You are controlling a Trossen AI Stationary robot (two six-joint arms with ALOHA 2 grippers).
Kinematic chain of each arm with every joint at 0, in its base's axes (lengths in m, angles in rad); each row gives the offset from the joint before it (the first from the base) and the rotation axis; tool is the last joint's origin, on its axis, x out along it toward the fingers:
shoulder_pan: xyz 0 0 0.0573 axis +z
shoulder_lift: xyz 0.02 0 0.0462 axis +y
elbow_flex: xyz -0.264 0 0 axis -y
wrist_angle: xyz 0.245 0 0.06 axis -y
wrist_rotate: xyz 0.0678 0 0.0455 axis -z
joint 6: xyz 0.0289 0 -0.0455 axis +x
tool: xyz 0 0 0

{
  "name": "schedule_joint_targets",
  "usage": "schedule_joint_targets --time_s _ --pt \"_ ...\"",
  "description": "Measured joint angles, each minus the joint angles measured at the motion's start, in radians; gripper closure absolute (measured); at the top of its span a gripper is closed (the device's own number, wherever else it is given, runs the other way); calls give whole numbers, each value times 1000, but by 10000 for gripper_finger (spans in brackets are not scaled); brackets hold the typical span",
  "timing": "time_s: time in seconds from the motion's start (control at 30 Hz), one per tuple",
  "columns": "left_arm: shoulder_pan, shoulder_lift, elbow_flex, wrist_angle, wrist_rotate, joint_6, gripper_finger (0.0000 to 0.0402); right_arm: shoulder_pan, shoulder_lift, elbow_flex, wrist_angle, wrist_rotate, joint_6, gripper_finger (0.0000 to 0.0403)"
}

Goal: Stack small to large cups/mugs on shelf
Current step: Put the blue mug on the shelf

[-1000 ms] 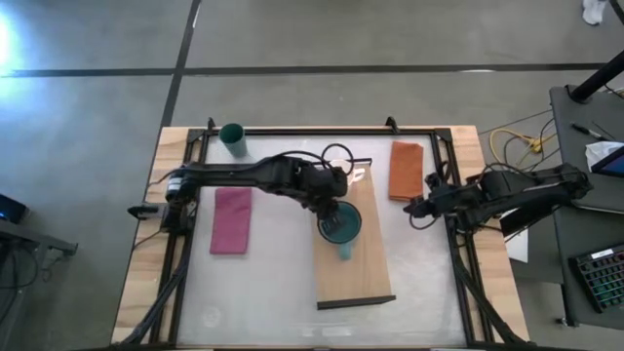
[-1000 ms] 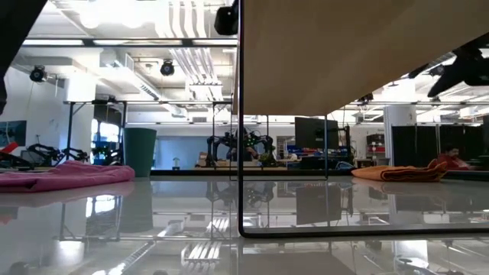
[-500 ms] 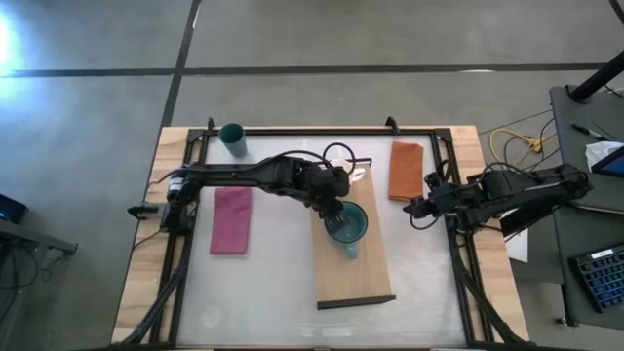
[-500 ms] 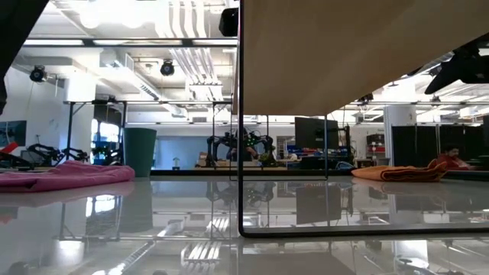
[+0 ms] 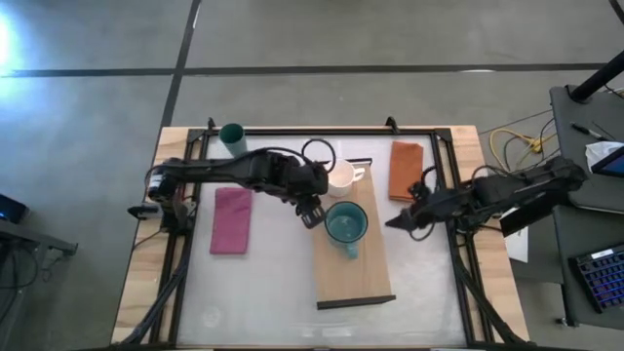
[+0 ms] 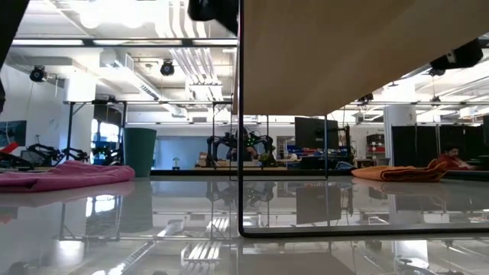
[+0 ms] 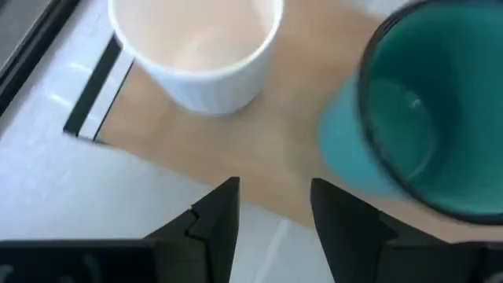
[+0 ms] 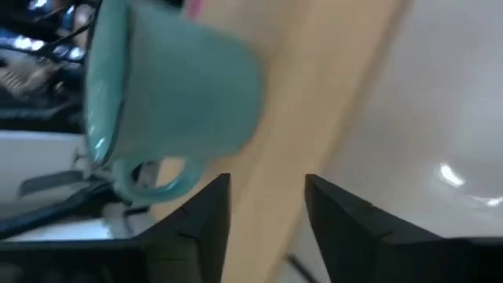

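Note:
The wide teal mug stands upright on its base on the light-wood shelf, its handle toward the near edge. The small white mug stands on the shelf's far end. The dark green tumbler stands at the table's far left corner. My left gripper is open and empty just off the shelf's left edge, beside the teal mug and white mug. My right gripper is open and empty right of the shelf, facing the teal mug.
A magenta cloth lies left of the shelf and an orange cloth lies at the far right. A dark frame runs round the table. In the low view the shelf's underside stands raised on a thin dark leg.
My left gripper has drawn back from over the teal mug toward the table's left edge; the mug stays upright on the shelf and the white mug now shows uncovered. My right gripper has moved toward the table's left and near edges, closer to the shelf.

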State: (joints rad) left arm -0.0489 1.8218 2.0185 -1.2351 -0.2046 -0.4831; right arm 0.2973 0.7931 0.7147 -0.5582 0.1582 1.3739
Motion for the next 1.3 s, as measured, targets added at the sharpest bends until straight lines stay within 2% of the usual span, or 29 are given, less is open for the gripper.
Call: schedule_joint_targets --time_s 0.27,0.43,0.6,0.87,1.13,1.3 --pt "-21 -78 -255 245 -1 -8 259 117 181 0 216 47 74 330" --pt "-25 -110 -339 385 13 -29 259 131 262 0 341 76 92 363" --pt "-26 -105 -342 382 13 -25 259 131 305 0 434 97 91 369" --pt "-41 -105 -358 427 16 -11 259 127 304 0 432 170 93 369" --pt "-82 -105 -360 440 18 -34 259 121 240 0 310 244 111 369" --pt "-108 -104 -361 477 21 -62 259 98 201 0 236 337 120 369"
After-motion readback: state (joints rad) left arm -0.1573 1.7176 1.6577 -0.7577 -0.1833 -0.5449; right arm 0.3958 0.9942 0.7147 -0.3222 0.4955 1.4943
